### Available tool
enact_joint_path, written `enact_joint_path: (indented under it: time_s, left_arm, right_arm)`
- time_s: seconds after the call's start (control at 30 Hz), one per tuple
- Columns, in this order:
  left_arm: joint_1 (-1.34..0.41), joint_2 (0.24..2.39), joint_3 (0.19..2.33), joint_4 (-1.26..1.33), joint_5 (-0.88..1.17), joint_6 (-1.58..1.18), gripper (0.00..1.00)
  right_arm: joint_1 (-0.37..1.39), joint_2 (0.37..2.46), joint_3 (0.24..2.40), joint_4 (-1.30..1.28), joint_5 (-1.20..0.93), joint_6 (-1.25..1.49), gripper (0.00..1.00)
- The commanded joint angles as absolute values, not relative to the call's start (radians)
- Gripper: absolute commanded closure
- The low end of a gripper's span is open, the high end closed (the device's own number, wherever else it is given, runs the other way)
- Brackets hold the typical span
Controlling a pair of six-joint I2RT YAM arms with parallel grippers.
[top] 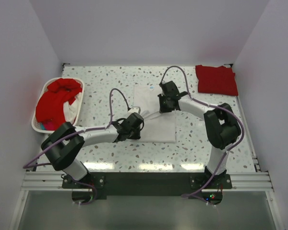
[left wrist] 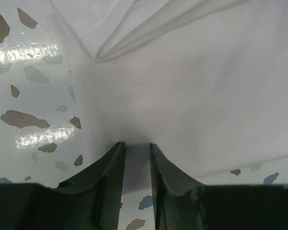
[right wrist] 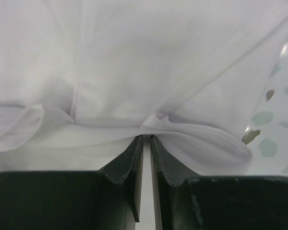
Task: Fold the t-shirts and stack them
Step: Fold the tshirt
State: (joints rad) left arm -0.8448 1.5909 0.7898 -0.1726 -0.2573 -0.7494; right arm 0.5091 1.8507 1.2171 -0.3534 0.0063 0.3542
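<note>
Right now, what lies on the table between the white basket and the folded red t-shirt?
The white t-shirt lies there, with the left gripper and the right gripper both on it; the top external view shows this.

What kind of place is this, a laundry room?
Probably a robot test booth, not a home: plain white walls box in a speckled table, and two arms bolted to a rail handle a white shirt.

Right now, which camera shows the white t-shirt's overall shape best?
The top external view: the white t-shirt lies partly folded, and most of its outline shows between the arms. The left wrist view shows only part of it, with smooth cloth by the left pincer and folds farther off. The right wrist view shows only bunched folds at the right pincer.
</note>
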Motion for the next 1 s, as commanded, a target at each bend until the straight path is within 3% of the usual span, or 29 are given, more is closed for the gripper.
enact_joint_path:
  time_s: [0.0,0.17,0.47,0.67,0.97]
  left_arm:
    - [-0.844,1.566,0.753,-0.235,-0.256,-0.770,0.68]
    - [-0.844,1.537,0.738,-0.250,-0.252,-0.779,0.67]
    - [-0.844,1.512,0.727,-0.247,-0.235,-0.790,0.67]
    - [-0.844,1.508,0.724,-0.245,-0.236,-0.793,0.67]
    - [-0.845,1.505,0.712,-0.255,-0.230,-0.804,0.67]
  right_arm:
    - [0.471,1.873,1.363,-0.324,0.077,0.316,0.84]
    - [0.468,1.856,1.473,-0.348,-0.033,0.314,0.77]
    - [0.543,1.717,1.146,-0.119,-0.491,0.394,0.73]
    - [0.571,1.759,1.020,-0.005,-0.552,0.431,0.73]
    - [0.569,1.942,1.143,0.048,-0.574,0.463,0.74]
